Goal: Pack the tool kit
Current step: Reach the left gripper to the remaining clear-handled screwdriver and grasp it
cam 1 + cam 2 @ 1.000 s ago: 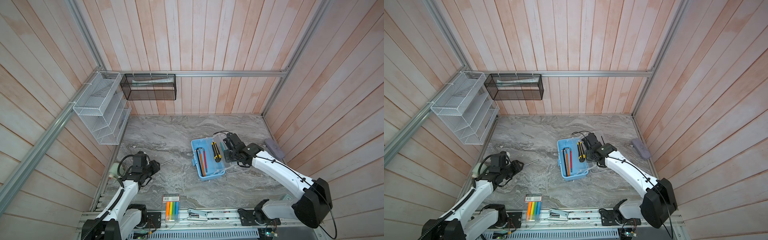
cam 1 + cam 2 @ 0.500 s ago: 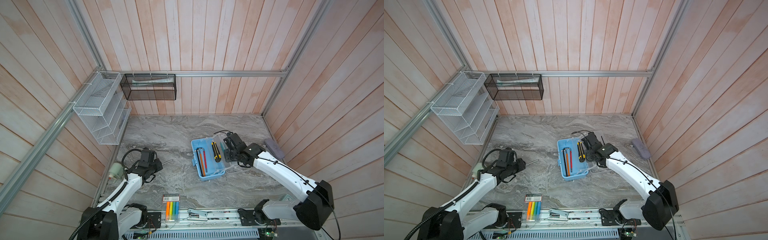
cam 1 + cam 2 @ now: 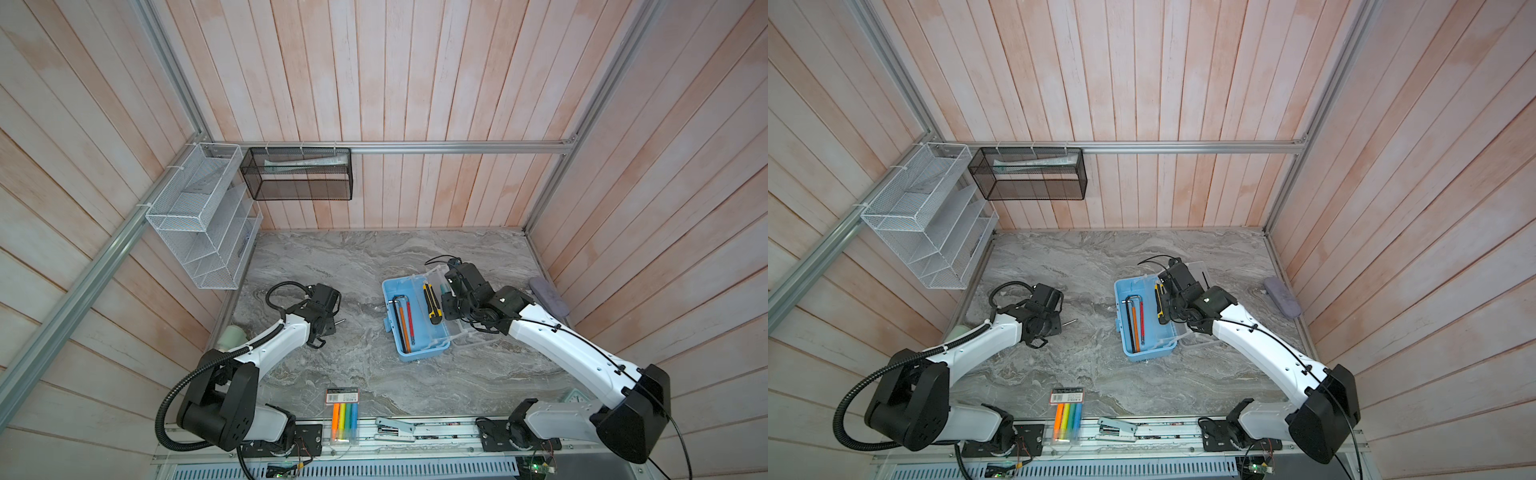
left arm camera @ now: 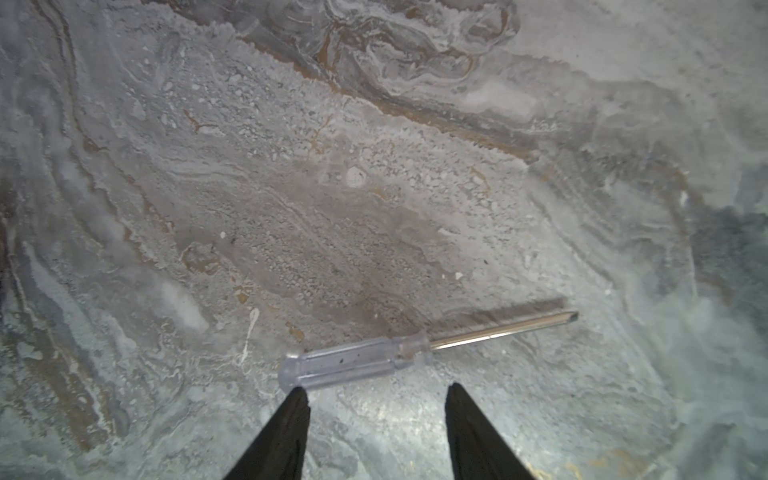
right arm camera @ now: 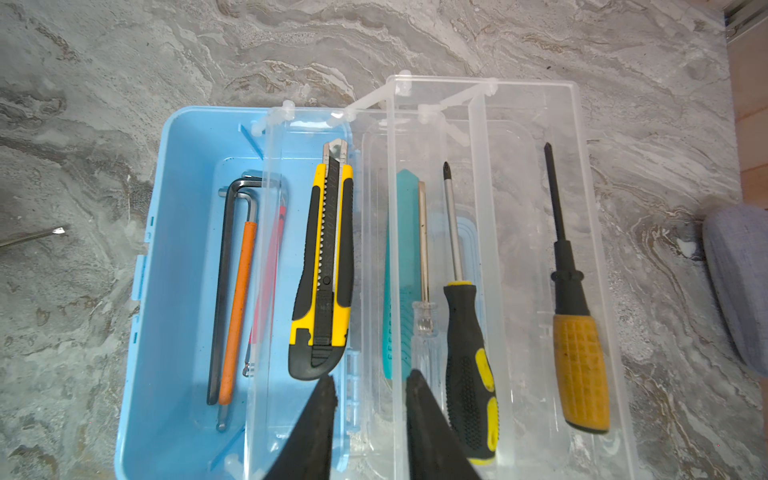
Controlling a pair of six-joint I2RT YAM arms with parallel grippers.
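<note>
Mostly packed, I'd say: open tool kit (image 5: 187,291) right of centre on the worktop (image 3: 353,374), right gripper (image 5: 372,374) slightly parted and empty above it, left gripper (image 4: 377,386) half-spread, empty, beside the loose screwdriver (image 4: 353,361) left to pack.

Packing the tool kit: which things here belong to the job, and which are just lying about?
Job: tool kit, loose clear-handled screwdriver, utility knife, hex keys.
Lying about: marker pack, stapler, grey-lilac case, white wire rack, black mesh basket.

The left gripper (image 4: 377,386) advanced up to the clear-handled screwdriver (image 4: 353,361), its jaws widening, while the right gripper (image 5: 372,374) parted slightly above the tool kit (image 5: 183,311).
</note>
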